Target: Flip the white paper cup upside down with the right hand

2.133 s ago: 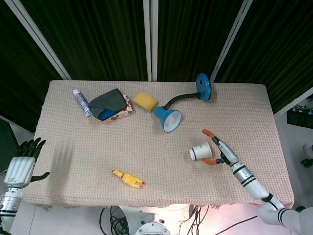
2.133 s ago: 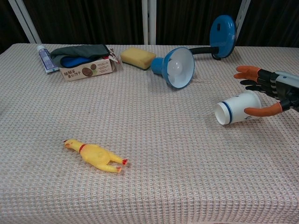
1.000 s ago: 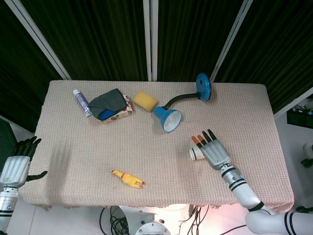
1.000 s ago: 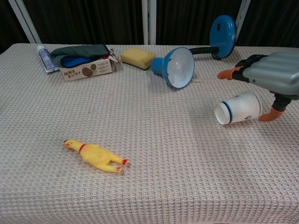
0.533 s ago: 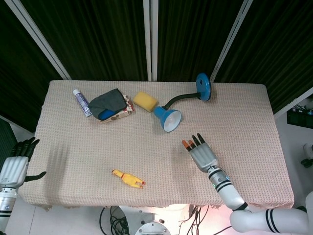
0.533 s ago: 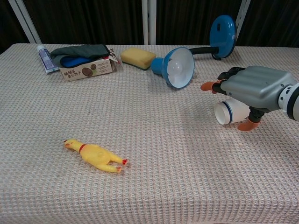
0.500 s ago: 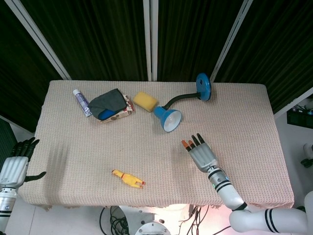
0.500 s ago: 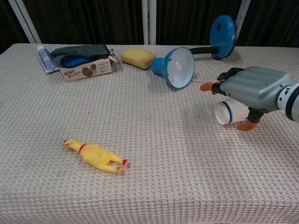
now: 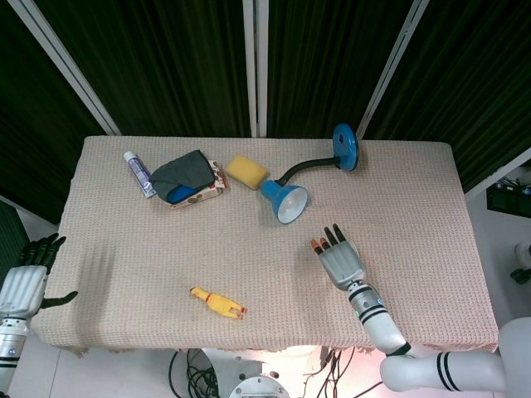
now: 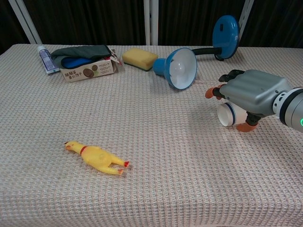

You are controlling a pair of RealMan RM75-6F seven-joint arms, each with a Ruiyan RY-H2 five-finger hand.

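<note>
The white paper cup [image 10: 228, 115] with a blue rim stripe lies on its side on the right part of the table, mouth facing left. My right hand [image 10: 249, 96] arches palm-down over it, fingers [image 10: 211, 92] stretched past the rim on the far side and the thumb [image 10: 246, 126] down at the cup's near side. The fingers are not closed around the cup. In the head view the right hand [image 9: 338, 261] hides the cup completely. My left hand [image 9: 25, 283] hangs off the table's left edge, fingers apart and empty.
A blue gooseneck lamp [image 10: 182, 66] lies just behind and left of the cup. A yellow sponge [image 9: 246, 171], a snack box under dark cloth [image 9: 187, 179] and a toothpaste tube [image 9: 138, 173] sit at the back left. A rubber chicken [image 10: 97, 158] lies front left.
My right hand turned palm-down, swung over the cup from its right side, and moved a little left and lower. The cup stays lying in place. The left hand barely moved.
</note>
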